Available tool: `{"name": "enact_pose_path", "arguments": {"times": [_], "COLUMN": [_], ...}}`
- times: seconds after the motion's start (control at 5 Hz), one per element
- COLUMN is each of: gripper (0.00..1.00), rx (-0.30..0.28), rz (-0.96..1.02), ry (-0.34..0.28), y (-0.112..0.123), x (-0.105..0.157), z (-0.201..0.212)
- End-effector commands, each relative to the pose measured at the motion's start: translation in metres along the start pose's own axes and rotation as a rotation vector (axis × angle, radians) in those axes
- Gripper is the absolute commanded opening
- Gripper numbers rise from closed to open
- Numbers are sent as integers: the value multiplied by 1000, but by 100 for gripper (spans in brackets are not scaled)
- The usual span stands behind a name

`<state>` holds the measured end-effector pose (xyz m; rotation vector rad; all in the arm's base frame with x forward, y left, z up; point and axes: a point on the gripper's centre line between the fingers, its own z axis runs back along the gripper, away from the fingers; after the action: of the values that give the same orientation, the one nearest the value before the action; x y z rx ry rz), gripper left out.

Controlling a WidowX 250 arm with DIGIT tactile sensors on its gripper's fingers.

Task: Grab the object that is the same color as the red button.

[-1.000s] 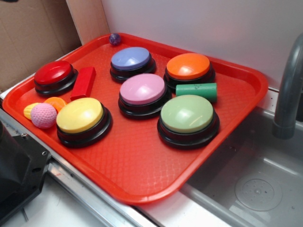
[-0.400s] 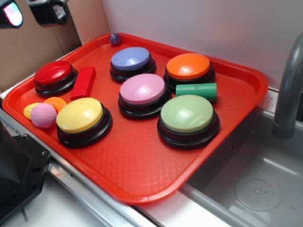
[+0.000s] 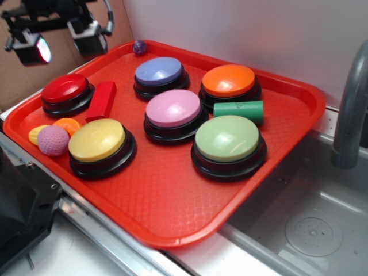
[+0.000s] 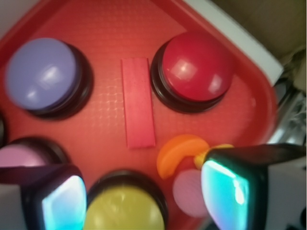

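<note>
your claw (image 3: 60, 37) hangs spread wide and empty above the small glossy red rectangular plastic block (image 4: 138, 109) beside the round red dome button (image 4: 195, 67), so the descent and grasp remain.

Red tray (image 3: 299, 98), purple button (image 3: 159, 71), orange button (image 3: 229, 80), green cylinder (image 3: 238, 110), pink ball (image 3: 53, 141); grey faucet (image 3: 352, 109)

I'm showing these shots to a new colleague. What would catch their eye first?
Six big dome buttons on a red tray, the red button at its left with a red block right beside it. The gripper, open, hangs above the tray's left corner.
</note>
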<state>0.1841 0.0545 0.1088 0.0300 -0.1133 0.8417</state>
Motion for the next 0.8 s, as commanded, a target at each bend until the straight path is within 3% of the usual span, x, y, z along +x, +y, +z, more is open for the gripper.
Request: {"name": "enact_pose_path", "arguments": {"times": [0.0,0.6], "gripper": [100,100], "rx": [-5,21], "rz": [42,30], "ry": [-34,8], "y": [6,8], "x": [12,13], "z": [-48,-90]}}
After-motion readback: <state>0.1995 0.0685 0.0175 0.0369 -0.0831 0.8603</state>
